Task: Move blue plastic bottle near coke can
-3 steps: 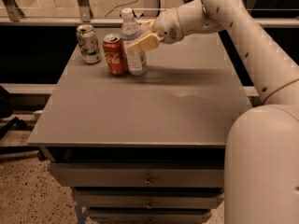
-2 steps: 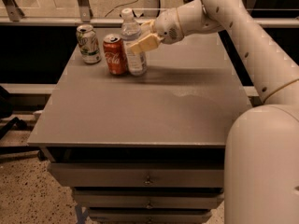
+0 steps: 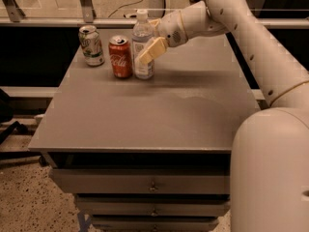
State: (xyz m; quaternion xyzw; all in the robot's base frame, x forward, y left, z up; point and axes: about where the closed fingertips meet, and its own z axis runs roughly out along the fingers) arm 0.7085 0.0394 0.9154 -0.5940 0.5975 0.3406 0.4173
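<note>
Your gripper (image 3: 147, 42) is at the bench's (image 3: 145, 120) back edge, left of ctr, fingers open beside the blue plastic bottle (image 3: 141, 33). Bottle's upright, just beside the coke can (image 3: 120, 57) on its right-edge side. Green-white can (image 3: 91, 45) sits nearer the back-left corner.

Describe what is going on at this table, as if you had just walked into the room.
A white robot arm reaches over the grey table, with its claw at the blue plastic bottle. The bottle stands upright near the back of the table, close beside the coke can. A green-and-white can stands a little apart on the coke can's other side.
</note>
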